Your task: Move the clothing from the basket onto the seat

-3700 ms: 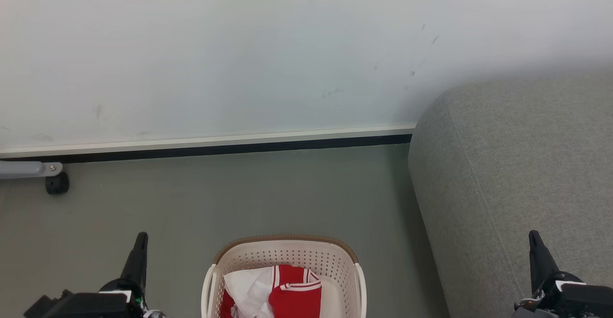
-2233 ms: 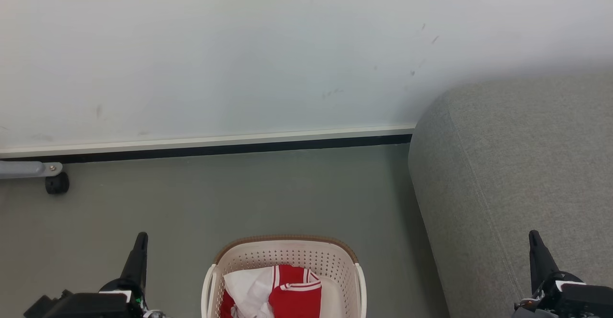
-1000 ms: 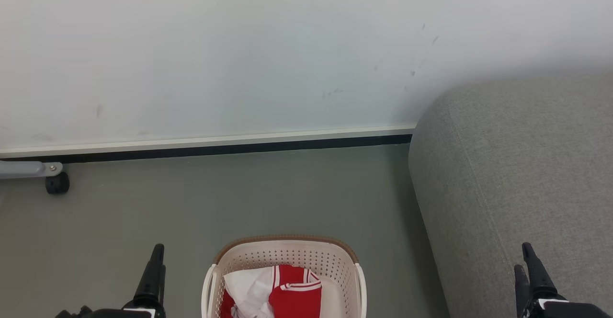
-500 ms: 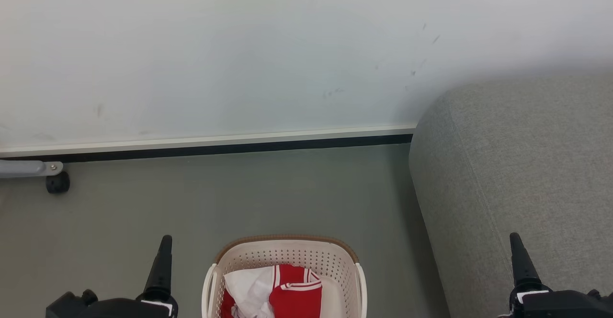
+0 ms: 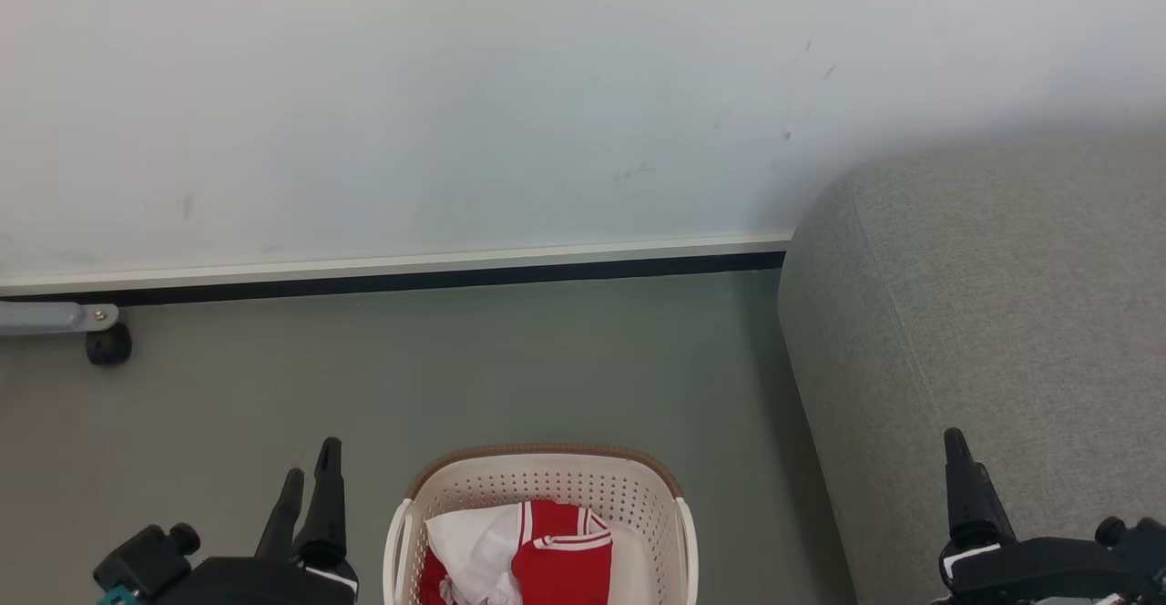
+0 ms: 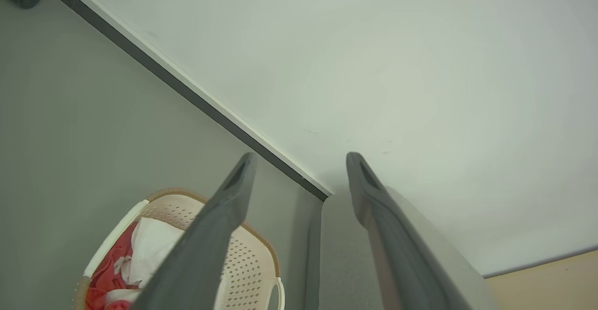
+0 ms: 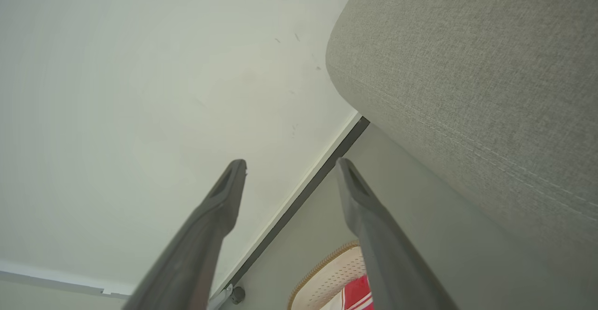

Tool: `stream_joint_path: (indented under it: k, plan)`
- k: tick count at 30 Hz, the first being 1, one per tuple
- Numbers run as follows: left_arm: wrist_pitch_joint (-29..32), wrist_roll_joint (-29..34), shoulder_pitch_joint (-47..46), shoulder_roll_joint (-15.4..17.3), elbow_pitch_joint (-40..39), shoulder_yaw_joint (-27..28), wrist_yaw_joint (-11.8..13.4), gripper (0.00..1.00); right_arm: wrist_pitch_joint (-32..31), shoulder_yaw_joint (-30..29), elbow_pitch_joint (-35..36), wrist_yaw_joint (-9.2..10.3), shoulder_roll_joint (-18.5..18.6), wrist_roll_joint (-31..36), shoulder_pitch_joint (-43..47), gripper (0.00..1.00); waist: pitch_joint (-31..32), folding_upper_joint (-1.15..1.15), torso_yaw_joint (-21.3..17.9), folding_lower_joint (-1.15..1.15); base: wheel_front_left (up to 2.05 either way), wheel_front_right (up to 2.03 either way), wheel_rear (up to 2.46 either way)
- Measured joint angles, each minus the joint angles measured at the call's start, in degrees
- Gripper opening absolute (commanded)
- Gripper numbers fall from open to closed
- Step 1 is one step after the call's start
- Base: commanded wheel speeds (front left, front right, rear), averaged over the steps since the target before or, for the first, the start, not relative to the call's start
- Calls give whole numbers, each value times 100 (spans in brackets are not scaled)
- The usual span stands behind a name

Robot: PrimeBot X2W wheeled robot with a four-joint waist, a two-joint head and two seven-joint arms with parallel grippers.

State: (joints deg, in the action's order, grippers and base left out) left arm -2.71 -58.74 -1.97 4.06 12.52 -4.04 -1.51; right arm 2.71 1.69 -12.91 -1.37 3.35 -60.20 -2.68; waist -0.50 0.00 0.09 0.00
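- the red-and-white clothing [image 5: 547, 555] lies bunched inside the cream perforated basket [image 5: 547, 452], which stands on the grey floor [image 5: 547, 359] at the near edge of the head view.
- the grey woven sofa seat [image 5: 1002, 313] rises to the right of the basket, apart from it, and no garment shows on it.
- what has just changed is the arms. the left gripper [image 6: 301, 156] has swung right, closer to the basket's left side, and has turned so both its fingers now show from the head.
- the right gripper [image 7: 290, 161] has slid left over the seat toward its left edge, nearer the basket.
- both pairs of fingers are released, spread wide with nothing between them. they point out toward the wall [image 5: 455, 86] rather than down into the basket.
- basket and clothing have not moved. the slight drop of the wall line looks like the head camera shifting.
- this looks like the opening of the first reach, so the task is barely begun. one gripper probably has to tip down into the basket and pinch a fold.
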Motion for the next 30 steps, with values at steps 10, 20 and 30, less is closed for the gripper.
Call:
stream_joint_path:
  k: [10, 20, 30]
  plan:
    - [-208, 1037, 4, 140, -105, -200, 144, 100, 216, 266, 103, 145, 66, 929, 0, 100, -21, 0, -4, 0, 0, 0, 0]
    - [-454, 2049, 46, 258, -201, -332, 304, 100, 452, 510, 165, 294, 122, 1859, 3, 100, -42, 0, -16, 0, 0, 0, 0]
    - [-656, 2871, 141, 308, -276, -453, 428, 100, 653, 681, 200, 399, 164, 2663, 10, 100, -27, 0, -28, 0, 0, 0, 0]
